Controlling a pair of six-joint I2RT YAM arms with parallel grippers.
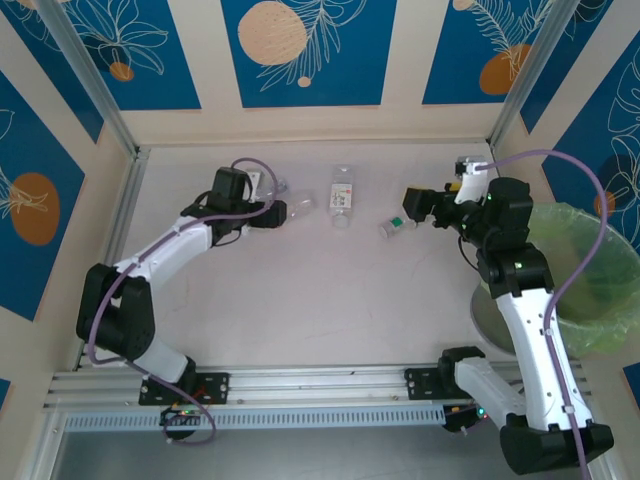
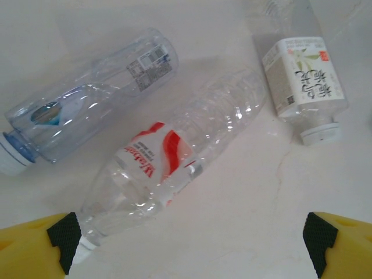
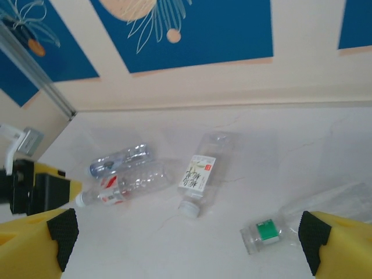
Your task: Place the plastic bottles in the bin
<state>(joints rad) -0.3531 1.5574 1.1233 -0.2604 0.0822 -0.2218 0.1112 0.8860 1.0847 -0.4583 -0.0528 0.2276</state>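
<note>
Top view: we count at least 3 bottles lying toward the far edge of the table (image 1: pixel 300 310), none in the bin (image 1: pixel 600 225) yet. The bin stands off the table's right edge, beside the right arm. The left gripper (image 1: pixel 278 215) is at the far left, with a clear bottle just beside it. The white-label bottle (image 1: pixel 343 196) lies mid-table near the far edge. The green-label bottle (image 1: pixel 397 224) lies just in front of the right gripper (image 1: pixel 412 205).

Left wrist view: left gripper (image 2: pixel 192 247) fingers are wide apart and hold nothing. The red-label bottle (image 2: pixel 168 160) lies diagonally between them, with its cap end near the left finger. The blue-cap bottle (image 2: pixel 93 99) lies just beside it, and the white-label bottle (image 2: pixel 302 75) is off to the right.

Right wrist view: right gripper (image 3: pixel 187 238) fingers are apart and empty. The green-label bottle (image 3: pixel 266 231) lies on the table near the right-hand finger.

Handling, our judgement: these look like empty thin plastic. They should be very light, squashy under the fingers, smooth, and likely to roll or squirt out. We'd grip across the middle of the body at the label, square to the long axis, not at the tapered neck. There is no breakage risk.
</note>
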